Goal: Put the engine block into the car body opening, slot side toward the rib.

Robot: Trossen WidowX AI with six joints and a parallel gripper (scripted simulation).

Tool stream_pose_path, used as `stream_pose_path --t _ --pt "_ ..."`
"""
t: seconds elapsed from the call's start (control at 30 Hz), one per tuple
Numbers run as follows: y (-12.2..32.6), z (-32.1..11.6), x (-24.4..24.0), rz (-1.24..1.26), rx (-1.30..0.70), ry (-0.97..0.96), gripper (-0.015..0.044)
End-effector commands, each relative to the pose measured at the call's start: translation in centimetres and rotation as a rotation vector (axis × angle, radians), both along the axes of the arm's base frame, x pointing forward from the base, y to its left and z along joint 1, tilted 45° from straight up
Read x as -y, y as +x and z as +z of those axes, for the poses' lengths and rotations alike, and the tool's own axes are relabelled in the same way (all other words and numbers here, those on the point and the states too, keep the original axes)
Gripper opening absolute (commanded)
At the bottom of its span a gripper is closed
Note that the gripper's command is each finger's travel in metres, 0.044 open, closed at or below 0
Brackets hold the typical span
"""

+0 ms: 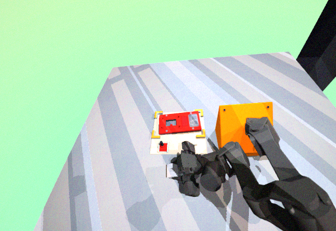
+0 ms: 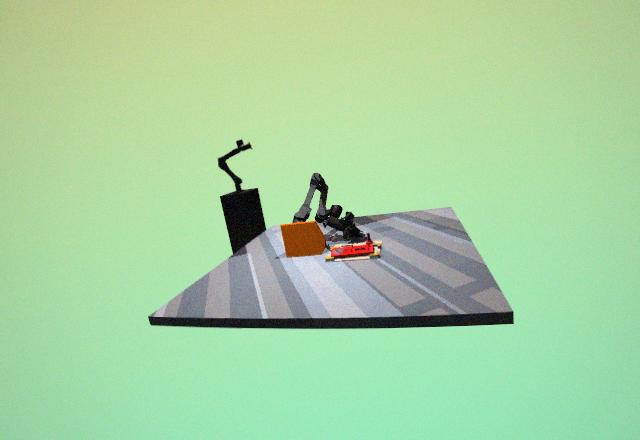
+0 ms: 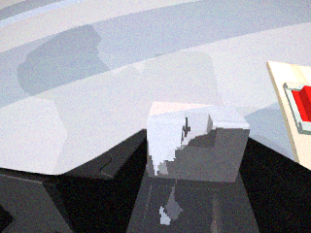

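The engine block [image 1: 169, 170] [image 3: 162, 128] is a pale grey-white block with a notch in the face toward the wrist camera. My gripper [image 1: 174, 170] [image 3: 192, 139] is shut on it and holds it beyond the board's edge, on the lever side; its exact height is unclear. The block cannot be made out in the exterior view. The red car body [image 1: 184, 124] [image 2: 338, 251] lies on the cream board [image 1: 173, 138] [image 3: 280, 80] between yellow corner brackets. Its opening, with a small red rib [image 1: 171, 124], shows no block in it.
A small red part [image 1: 163, 147] [image 3: 303, 104] with a black lever sits in a grey frame on the board near my gripper. An orange box [image 1: 233, 119] [image 2: 302, 239] stands beside the board, by my arm. A black pillar [image 2: 242, 218] carries another arm [image 2: 230, 166].
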State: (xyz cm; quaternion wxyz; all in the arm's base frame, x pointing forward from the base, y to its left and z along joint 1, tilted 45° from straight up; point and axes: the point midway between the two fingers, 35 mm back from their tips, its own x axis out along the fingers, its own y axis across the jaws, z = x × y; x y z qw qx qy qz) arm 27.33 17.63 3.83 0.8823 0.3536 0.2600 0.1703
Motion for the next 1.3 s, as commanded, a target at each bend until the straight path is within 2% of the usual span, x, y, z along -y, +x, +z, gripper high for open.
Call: stream_pose_path --t 0.0,0.73,1.27 --pt "-0.07 -0.14 -0.15 0.009 -0.004 -0.003 0.0000" --pt "-0.07 -0.14 -0.15 0.009 -0.004 -0.003 0.0000" --pt "0.01 -0.02 -0.01 0.000 0.000 0.000 0.0420"
